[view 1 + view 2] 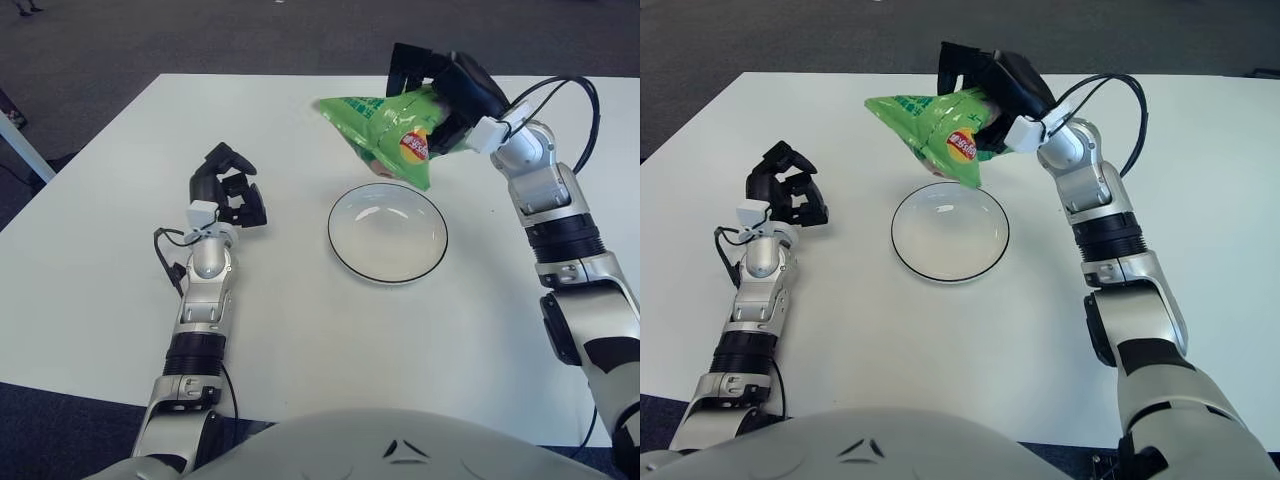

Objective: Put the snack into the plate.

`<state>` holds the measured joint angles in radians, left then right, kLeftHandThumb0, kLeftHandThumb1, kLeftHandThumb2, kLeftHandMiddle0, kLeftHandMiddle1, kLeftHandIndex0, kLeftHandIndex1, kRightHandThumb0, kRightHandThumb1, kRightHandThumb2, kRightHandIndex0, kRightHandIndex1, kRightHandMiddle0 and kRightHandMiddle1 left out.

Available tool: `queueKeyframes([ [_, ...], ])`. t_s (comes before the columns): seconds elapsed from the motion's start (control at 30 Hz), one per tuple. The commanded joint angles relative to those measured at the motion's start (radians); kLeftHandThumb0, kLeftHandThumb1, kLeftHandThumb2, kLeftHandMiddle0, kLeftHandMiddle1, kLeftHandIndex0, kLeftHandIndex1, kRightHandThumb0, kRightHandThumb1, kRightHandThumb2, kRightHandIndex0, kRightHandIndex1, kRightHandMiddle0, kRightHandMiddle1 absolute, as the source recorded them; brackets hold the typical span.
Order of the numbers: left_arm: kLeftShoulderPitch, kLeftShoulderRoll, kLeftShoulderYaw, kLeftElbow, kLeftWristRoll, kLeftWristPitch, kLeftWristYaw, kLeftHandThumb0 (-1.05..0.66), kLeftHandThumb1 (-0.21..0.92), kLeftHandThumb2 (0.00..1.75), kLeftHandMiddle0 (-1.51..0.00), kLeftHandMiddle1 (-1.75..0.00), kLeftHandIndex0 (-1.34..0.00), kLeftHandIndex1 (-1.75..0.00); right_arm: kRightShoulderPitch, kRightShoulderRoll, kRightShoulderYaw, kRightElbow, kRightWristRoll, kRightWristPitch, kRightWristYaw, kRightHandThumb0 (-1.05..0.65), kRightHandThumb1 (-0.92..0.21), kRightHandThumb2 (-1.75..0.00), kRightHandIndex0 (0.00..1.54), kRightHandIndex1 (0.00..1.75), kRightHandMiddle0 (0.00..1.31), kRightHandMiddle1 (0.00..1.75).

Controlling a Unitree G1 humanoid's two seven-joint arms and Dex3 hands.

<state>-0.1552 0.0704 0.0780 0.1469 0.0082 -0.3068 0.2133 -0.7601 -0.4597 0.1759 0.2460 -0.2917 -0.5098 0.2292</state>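
A wide white rectangular tabletop (300,330) with a smooth matte surface fills most of both views, its far edge running straight across the upper part and its left edge slanting down toward the near left corner. Beyond and around it lies a dark grey carpeted floor (200,35), which also shows as a bluish strip below the near edge at the bottom left. At the far left edge of the left eye view, a pale slanted bar (18,150) shows over the floor beside the tabletop; what it belongs to cannot be told.
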Motion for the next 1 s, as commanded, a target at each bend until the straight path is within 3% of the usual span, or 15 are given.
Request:
queueKeyframes([
  [0.0,0.146,-0.077,-0.009,0.094,0.0,0.022,0.017,-0.6,0.05,1.64,-1.29,-1.75,-0.84,-1.75,0.031,-0.001,0.004,-0.051,0.046,-0.003,0.059,0.0,0.08,-1.75,0.92,1.68,0.69,1.75],
  [0.13,0.149,-0.08,-0.01,0.087,-0.003,0.028,0.019,-0.6,0.04,1.65,-1.28,-1.75,-0.84,-1.75,0.069,-0.026,0.006,-0.135,0.133,0.044,0.176,0.0,0.09,-1.75,0.93,1.66,0.7,1.75],
  [0.2,0.151,-0.08,-0.012,0.082,-0.005,0.027,0.016,-0.6,0.04,1.65,-1.28,-1.75,-0.84,-1.75,0.106,-0.079,0.008,-0.221,0.202,0.07,0.278,0.0,0.1,-1.75,0.94,1.64,0.7,1.75],
  [0.4,0.154,-0.083,-0.009,0.072,-0.006,0.043,0.022,-0.6,0.04,1.65,-1.28,-1.75,-0.85,-1.75,0.085,-0.125,0.023,-0.218,0.292,0.074,0.461,0.0,0.1,-1.75,0.96,1.63,0.7,1.75],
  [0.5,0.155,-0.083,-0.008,0.067,-0.006,0.045,0.022,-0.6,0.04,1.65,-1.28,-1.75,-0.85,-1.75,0.078,-0.149,0.028,-0.233,0.319,0.124,0.539,0.0,0.1,-1.75,0.96,1.62,0.7,1.75],
  [0.63,0.156,-0.082,-0.008,0.067,-0.006,0.043,0.018,-0.6,0.04,1.66,-1.28,-1.75,-0.85,-1.75,0.066,-0.193,0.039,-0.276,0.285,0.192,0.612,0.0,0.08,-1.75,0.91,1.7,0.69,1.75],
  [0.77,0.156,-0.081,-0.006,0.066,-0.006,0.048,0.017,-0.6,0.04,1.65,-1.28,-1.75,-0.85,-1.75,0.057,-0.217,0.049,-0.316,0.243,0.248,0.654,0.0,0.07,-1.71,0.9,1.73,0.73,1.63],
  [0.87,0.156,-0.081,-0.007,0.064,-0.003,0.048,0.018,-0.6,0.04,1.65,-1.28,-1.75,-0.85,-1.75,0.055,-0.233,0.056,-0.334,0.223,0.301,0.681,-0.01,0.0,-1.62,0.86,1.74,0.71,1.55],
  [0.97,0.156,-0.08,-0.008,0.064,-0.001,0.047,0.017,-0.6,0.04,1.65,-1.28,-1.75,-0.85,-1.75,0.073,-0.253,0.051,-0.371,0.243,0.374,0.722,-0.01,-0.08,-1.55,0.76,1.75,0.65,1.62],
])
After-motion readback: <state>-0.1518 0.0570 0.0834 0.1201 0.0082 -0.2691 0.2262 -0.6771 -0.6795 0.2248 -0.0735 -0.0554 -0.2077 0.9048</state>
